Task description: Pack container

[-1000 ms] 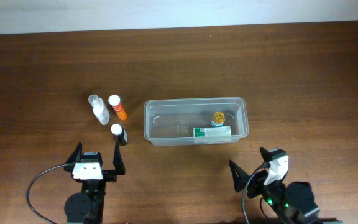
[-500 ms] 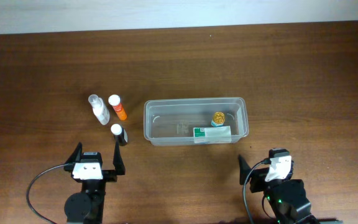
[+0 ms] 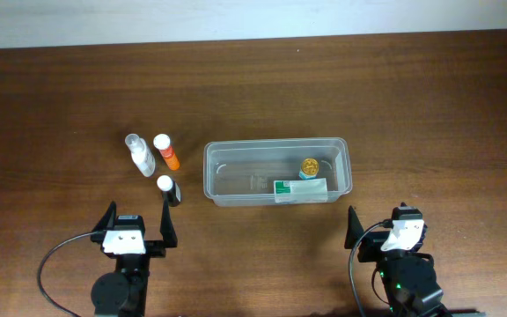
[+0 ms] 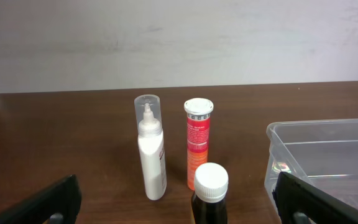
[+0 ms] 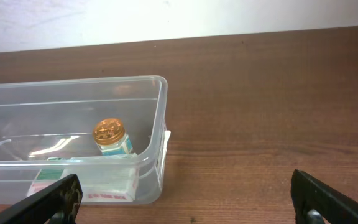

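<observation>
The container (image 3: pixel 236 174), a clear rimmed tub, was placed lengthwise near the middle of the wooden surface (image 3: pixel 412 97). Inside it, toward its right end, a small gold-capped jar (image 3: pixel 310 166) was stood upright, and a flat box (image 3: pixel 300 187) with a green and white label was laid along the near wall; its print was too small to be read. The right hand (image 3: pixel 384 227) was held low over the surface, near the container's right near corner but apart from it, so that the tub was seen ahead and to the left in the right wrist view. Its fingers were spread wide, with nothing held between them. The left hand (image 3: pixel 139 216) was positioned to the left of the container, its fingers likewise parted and nothing gripped. Just ahead of it a dark bottle (image 3: pixel 168 188) with a white cap was stood, and farther off an orange tube (image 3: pixel 166 151) and a white spray bottle (image 3: pixel 138 153) under a clear cap were stood side by side. Fine print was carried on the tube, but it could not be made out.
</observation>
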Controlling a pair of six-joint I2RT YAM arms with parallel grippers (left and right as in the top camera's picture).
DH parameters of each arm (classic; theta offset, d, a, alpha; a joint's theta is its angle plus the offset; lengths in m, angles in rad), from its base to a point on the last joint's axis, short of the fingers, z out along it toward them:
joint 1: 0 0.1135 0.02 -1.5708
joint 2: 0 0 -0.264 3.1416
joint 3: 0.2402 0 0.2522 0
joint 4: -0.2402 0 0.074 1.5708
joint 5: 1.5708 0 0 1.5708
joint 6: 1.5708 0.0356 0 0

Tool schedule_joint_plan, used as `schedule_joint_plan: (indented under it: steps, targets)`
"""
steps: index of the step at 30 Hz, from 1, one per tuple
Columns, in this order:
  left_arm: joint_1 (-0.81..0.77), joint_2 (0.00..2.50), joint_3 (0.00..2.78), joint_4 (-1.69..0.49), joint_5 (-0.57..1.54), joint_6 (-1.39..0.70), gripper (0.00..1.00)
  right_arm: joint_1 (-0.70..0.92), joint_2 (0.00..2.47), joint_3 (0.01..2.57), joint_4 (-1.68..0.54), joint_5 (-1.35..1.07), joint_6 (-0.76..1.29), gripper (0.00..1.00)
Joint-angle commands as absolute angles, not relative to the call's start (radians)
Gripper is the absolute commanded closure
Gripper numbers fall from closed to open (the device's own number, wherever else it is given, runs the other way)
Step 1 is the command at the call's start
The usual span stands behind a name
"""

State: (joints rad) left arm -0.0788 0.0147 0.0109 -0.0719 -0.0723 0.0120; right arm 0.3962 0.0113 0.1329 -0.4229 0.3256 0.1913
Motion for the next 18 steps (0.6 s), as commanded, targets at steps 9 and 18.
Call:
schedule_joint_plan:
  steps: [9,18]
  targets:
    - [-0.075,0.007,0.009,-0.076,-0.083,0.031,0.01,0.399,0.015,0.053,-0.178,0.107,-0.034,0.02]
    - [-0.075,0.007,0.009,-0.076,-0.083,0.031,0.00,0.399,0.037,0.046,-0.164,0.109,-0.074,0.02]
